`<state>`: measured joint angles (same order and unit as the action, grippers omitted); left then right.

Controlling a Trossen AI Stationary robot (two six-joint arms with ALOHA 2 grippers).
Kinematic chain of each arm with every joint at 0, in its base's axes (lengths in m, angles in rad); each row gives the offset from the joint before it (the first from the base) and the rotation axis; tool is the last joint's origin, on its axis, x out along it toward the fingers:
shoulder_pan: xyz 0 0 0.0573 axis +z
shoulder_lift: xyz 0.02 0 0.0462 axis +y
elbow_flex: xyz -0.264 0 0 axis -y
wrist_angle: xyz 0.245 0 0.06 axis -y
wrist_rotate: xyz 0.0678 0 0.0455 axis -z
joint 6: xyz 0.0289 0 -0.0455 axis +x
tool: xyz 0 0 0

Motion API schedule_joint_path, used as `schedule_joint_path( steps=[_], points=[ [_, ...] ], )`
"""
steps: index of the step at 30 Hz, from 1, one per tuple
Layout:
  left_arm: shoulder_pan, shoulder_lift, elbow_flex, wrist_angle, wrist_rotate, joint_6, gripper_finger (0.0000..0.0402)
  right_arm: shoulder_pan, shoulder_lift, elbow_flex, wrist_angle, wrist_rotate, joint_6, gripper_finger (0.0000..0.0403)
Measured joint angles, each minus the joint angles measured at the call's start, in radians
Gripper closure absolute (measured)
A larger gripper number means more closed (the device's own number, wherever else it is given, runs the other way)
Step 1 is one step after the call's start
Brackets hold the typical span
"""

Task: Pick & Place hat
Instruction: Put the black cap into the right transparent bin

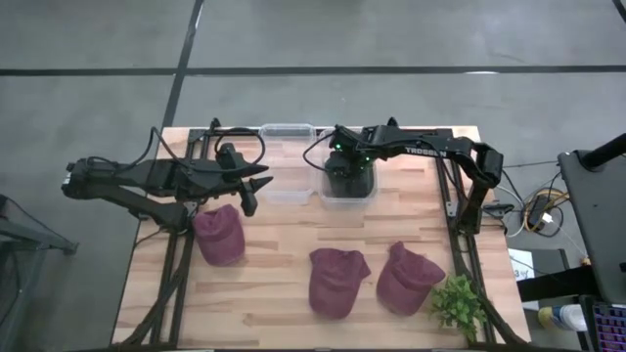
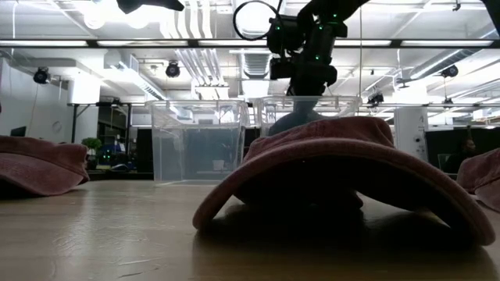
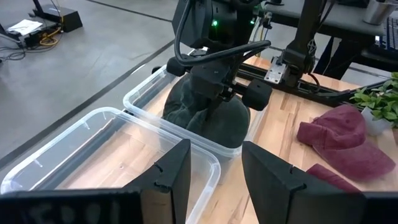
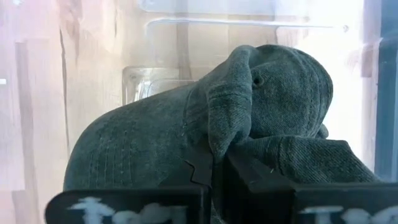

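A dark grey hat [image 3: 205,118] sits bunched inside the right clear bin [image 1: 364,196], also seen in the right wrist view [image 4: 155,137] and the low view [image 2: 295,121]. My right gripper [image 1: 347,178] stands over that bin, shut on the hat. My left gripper [image 1: 256,188] hovers open [image 3: 214,152] near the empty left clear bin [image 3: 93,155], touching nothing. Three maroon hats lie crown up on the table, one on the left [image 1: 219,235], one in the middle [image 1: 336,281] and one on the right [image 1: 409,278]. My right gripper [image 4: 214,165] pinches a raised fold of the grey hat's crown [image 4: 227,118] between its two fingers, coming from above and pointing down [image 3: 217,93]. The hat bulges out on both sides below the fingers, and its lower part lies inside the bin.
The two clear bins stand side by side at the table's far edge. A small green plant [image 1: 458,303] stands at the near right corner. The middle maroon hat [image 2: 344,172] fills the low view's foreground. Bare wood lies between the bins and the hats.
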<state>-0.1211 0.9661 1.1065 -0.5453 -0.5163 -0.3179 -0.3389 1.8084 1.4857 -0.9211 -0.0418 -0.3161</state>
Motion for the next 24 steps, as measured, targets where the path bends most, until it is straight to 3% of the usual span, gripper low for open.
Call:
schedule_joint_path(
  steps=[9, 24],
  points=[
    [0.0, 0.0, 0.0, 0.0, 0.0, -0.005, 0.0264, 0.0, -0.002, 0.028, -0.023, -0.003, -0.003, 0.0382],
    [0.0, 0.0, 0.0, 0.0, 0.0, -0.008, 0.0264, 0.0, 0.0, 0.144, -0.174, 0.042, -0.007, 0.0248]
  ],
)
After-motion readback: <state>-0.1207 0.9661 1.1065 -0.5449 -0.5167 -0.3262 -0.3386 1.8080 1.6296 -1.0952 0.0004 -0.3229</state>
